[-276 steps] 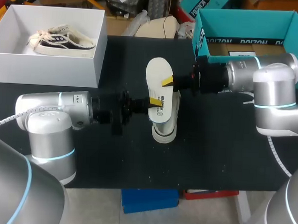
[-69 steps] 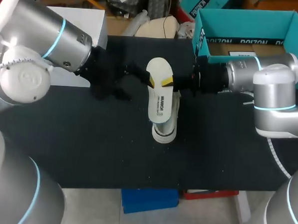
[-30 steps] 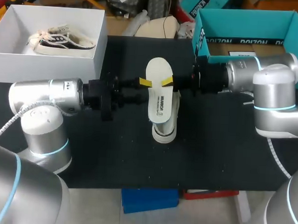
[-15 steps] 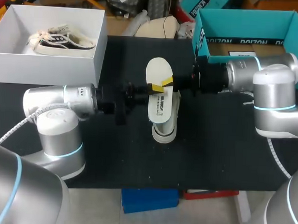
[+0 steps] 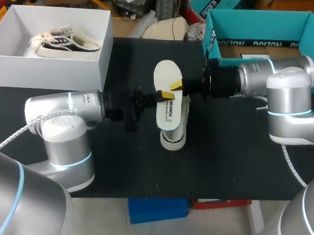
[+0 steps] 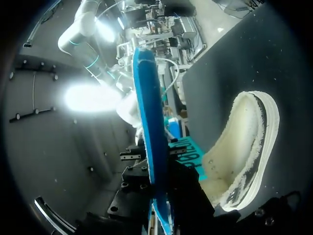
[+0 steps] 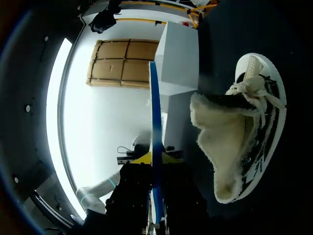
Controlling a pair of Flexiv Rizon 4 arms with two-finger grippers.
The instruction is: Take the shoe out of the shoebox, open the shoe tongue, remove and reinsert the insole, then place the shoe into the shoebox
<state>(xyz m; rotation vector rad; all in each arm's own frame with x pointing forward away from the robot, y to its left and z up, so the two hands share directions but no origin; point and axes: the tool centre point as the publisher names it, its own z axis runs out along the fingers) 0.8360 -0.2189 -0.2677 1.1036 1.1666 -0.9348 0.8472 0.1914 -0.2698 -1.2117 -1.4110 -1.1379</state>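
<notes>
Over the last second the left claw (image 5: 163, 94) has shifted slightly along the insole's edge toward the front, while the right claw (image 5: 176, 86) has kept its place. The insole hangs flat above the shoe (image 5: 173, 136), which lies near the middle of the black worktop (image 5: 223, 163). The right claw pinches the insole from the opposite side. The left claw seems to pinch it too (its fingers flank the edge-on insole in the left wrist view, though contact is hard to make out). Both wrist views show the fleece-lined shoe beside the insole. At the left rear a white shoebox (image 5: 54, 70) holds a second shoe (image 5: 69, 42). A teal box (image 5: 257, 21) stands at the right rear.
</notes>
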